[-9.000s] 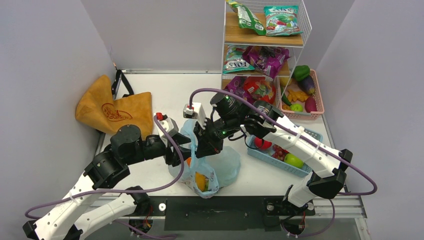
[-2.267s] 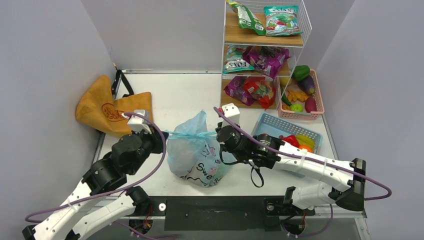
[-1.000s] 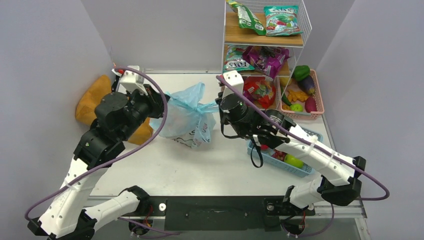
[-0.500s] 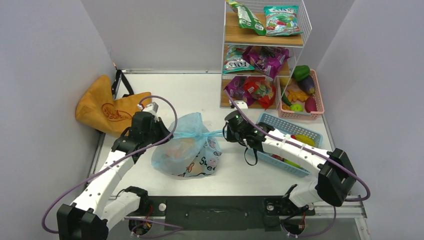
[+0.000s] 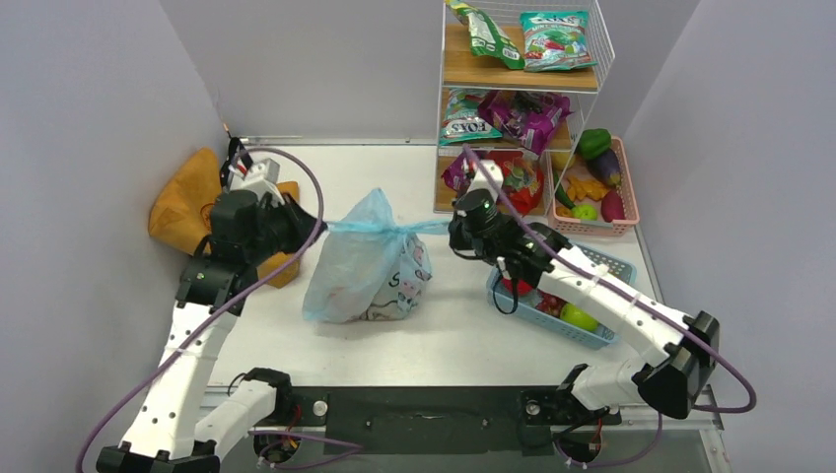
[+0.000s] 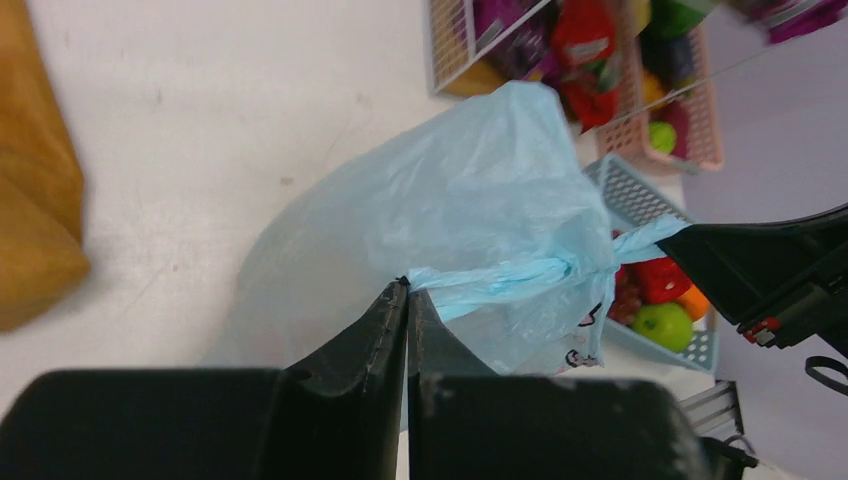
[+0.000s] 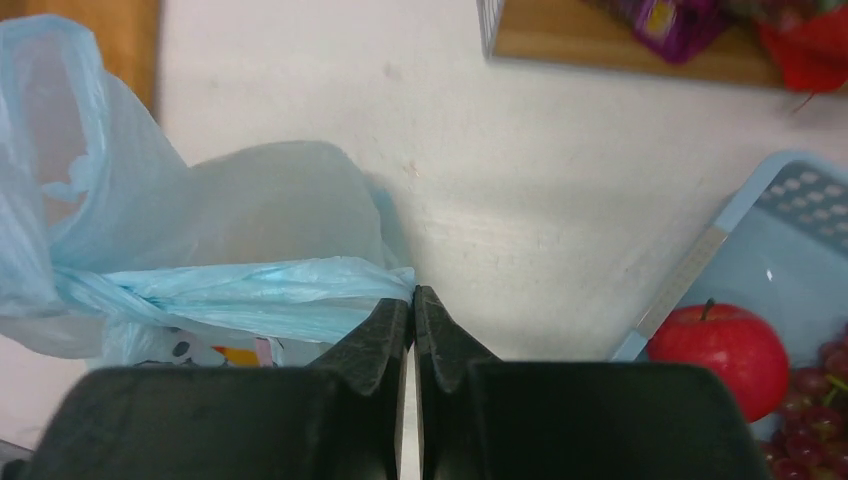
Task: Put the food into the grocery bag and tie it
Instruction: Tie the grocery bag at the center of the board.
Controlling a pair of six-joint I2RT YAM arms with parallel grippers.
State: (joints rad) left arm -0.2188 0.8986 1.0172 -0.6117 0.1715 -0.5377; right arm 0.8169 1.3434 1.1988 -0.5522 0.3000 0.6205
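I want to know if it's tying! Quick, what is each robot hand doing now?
Left gripper: shut on one handle of the grocery bag.
Right gripper: shut on the other handle.

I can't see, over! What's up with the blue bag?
Left gripper, right gripper shut on thin light-blue plastic bag, top stretched between them. Knot at middle. Nothing blocking.

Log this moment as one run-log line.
phase: tying | left gripper: shut on grocery bag handle | right gripper: shut on other handle | state: pulled taut
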